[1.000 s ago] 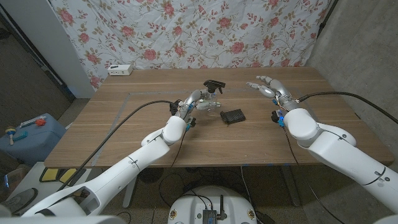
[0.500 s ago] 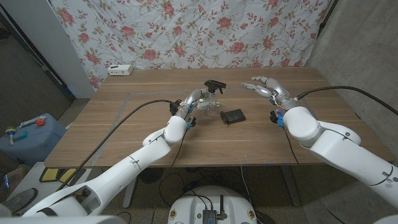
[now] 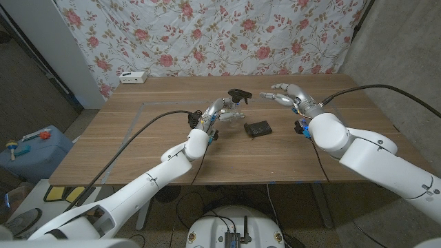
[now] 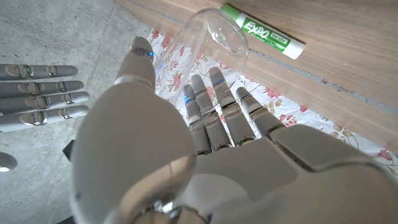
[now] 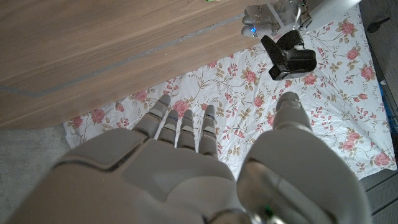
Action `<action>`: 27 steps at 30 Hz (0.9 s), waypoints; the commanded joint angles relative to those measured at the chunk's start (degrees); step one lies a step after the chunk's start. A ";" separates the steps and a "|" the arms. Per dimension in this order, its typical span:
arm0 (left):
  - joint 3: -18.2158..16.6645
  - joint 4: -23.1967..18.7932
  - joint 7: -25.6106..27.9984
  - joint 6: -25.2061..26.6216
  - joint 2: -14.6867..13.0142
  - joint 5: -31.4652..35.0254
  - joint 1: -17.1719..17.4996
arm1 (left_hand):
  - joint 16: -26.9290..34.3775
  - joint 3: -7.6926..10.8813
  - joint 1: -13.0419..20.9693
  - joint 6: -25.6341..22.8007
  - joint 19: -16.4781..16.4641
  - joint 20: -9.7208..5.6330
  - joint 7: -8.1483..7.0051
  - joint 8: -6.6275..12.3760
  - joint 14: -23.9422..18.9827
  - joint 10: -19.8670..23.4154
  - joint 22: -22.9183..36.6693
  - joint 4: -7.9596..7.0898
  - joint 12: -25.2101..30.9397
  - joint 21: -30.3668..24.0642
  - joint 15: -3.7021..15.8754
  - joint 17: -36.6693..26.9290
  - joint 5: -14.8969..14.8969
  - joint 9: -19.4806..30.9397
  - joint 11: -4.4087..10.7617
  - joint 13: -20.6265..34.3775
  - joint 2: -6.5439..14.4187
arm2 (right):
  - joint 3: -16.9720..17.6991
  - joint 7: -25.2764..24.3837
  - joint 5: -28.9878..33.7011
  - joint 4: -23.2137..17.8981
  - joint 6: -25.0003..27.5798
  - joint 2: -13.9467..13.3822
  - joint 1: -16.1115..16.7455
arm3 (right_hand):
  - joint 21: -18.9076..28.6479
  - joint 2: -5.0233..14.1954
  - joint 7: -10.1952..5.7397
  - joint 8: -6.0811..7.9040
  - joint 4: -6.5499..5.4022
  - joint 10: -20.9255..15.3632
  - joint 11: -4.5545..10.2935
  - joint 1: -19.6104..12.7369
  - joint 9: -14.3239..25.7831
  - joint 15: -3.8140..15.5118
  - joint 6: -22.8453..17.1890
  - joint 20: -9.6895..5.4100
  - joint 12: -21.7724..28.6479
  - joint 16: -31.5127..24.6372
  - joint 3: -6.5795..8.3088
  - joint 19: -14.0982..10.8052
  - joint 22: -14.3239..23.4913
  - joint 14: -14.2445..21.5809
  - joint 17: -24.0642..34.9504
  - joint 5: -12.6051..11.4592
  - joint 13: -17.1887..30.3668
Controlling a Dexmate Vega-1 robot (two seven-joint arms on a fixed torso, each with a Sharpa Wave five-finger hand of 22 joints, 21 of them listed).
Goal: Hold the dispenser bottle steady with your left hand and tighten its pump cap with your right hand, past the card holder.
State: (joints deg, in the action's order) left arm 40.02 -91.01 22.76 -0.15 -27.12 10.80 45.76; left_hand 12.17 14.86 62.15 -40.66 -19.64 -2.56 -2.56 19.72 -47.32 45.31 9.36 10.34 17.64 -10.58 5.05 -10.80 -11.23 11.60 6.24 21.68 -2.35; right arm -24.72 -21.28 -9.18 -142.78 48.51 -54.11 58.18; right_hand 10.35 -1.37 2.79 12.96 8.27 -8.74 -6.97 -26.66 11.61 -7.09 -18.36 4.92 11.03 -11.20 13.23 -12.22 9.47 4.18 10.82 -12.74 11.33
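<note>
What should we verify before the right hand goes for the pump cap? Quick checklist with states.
1. Left hand grips the dispenser bottle: ok, fingers wrap the clear body in the left wrist view.
2. Bottle upright on the table: cannot tell, it looks tilted.
3. Right hand open and holding nothing: ok, fingers spread.
4. Right hand touching the black pump cap: not ok, a gap remains.
5. Card holder out of the right hand's path: ok, it lies nearer the robot than the cap.
6. Cap seated on the neck: cannot tell.
</note>
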 commanded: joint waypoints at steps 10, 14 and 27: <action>0.61 1.16 0.34 -0.19 0.58 0.81 -0.73 | 0.42 3.12 -0.64 -10.54 -0.39 -6.16 0.17 0.07 -1.24 0.24 0.13 -2.42 0.13 -0.03 4.91 -0.30 -0.45 0.27 -0.14 0.51 8.11 | -12.09 3.65 5.59 -2.13 9.70 0.41 -12.79 | 0.39 -0.32 0.69 0.90 -0.66 -0.39 -0.78 1.45 0.51 -0.44 -1.87 0.45 0.55 -0.27 -0.66 -0.41 0.23 0.48 0.28 0.48 0.15; 0.77 1.35 0.67 0.35 0.75 1.27 -0.94 | 0.37 3.21 -0.68 -10.54 -0.41 -6.16 0.11 0.06 -1.18 0.44 0.13 -2.41 0.17 -0.04 4.93 -0.30 -0.48 0.27 -0.13 0.59 8.15 | -13.35 3.93 6.72 -2.17 10.47 0.55 -13.84 | 0.41 -0.40 0.73 0.96 -0.75 -0.40 -0.76 1.69 0.57 -0.40 -2.08 0.47 0.56 -0.33 -0.76 -0.46 0.23 0.62 0.29 0.57 0.15; 1.87 2.88 1.57 2.32 1.52 2.89 -2.10 | 0.28 3.35 -1.16 -10.63 -0.45 -6.19 0.11 0.04 -1.26 0.62 0.12 -2.50 0.08 -0.04 4.76 -0.29 -0.49 0.27 -0.11 0.88 8.16 | -15.82 4.63 8.68 -1.07 12.30 1.69 -15.74 | 0.46 -0.61 0.54 1.25 -0.84 -0.63 -0.87 2.13 0.78 -0.29 -3.00 0.51 0.65 -0.42 -0.94 -0.53 0.23 0.98 0.26 0.83 0.13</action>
State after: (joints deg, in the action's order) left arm 41.11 -89.37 23.25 -0.36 -26.12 11.71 44.58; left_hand 12.36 15.10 62.15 -41.00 -19.64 -2.56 -2.23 19.63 -47.51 45.28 9.36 10.58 17.60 -10.58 5.24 -10.81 -11.46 11.59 6.23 22.32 -2.36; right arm -35.60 -17.34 -2.29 -144.68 59.13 -53.75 46.81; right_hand 10.35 -1.94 3.37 13.82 7.43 -9.11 -7.70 -24.87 12.14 -7.37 -20.79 5.33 11.26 -11.20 12.40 -12.64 9.46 4.50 10.80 -12.20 11.32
